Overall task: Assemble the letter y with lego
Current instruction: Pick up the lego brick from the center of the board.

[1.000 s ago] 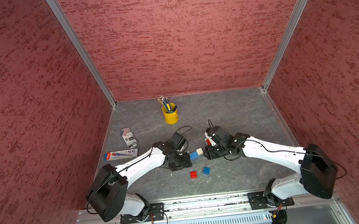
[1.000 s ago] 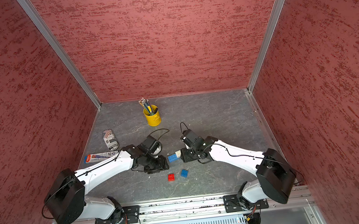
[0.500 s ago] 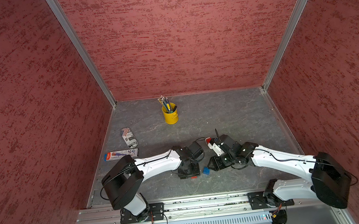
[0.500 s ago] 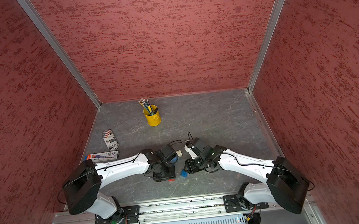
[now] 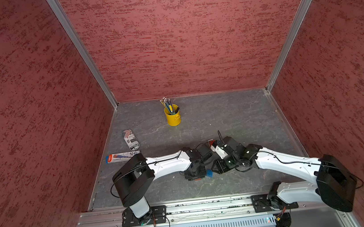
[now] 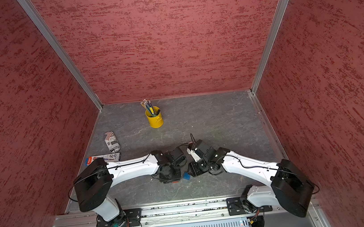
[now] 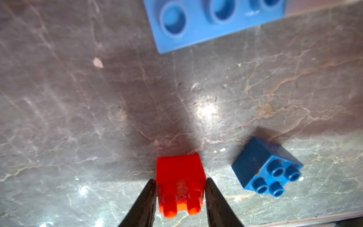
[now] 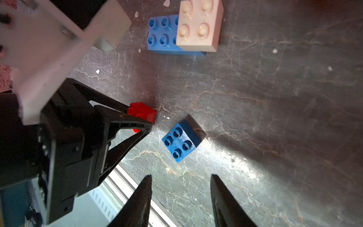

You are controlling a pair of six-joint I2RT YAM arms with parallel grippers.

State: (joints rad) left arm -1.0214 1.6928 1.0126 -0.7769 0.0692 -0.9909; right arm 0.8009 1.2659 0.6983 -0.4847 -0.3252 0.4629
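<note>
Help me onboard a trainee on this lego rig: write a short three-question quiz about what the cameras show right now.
1. True or false: the right end effector is shut on the small blue brick.
2. Which brick sits between the fingers of the left end effector? A red brick; B green brick; C yellow brick.
3. Fill in: the white brick is stacked on the ____ brick.
Key: 1 false, the right end effector is open and empty, and the small blue brick lies loose; 2 A; 3 the long blue brick.
</note>
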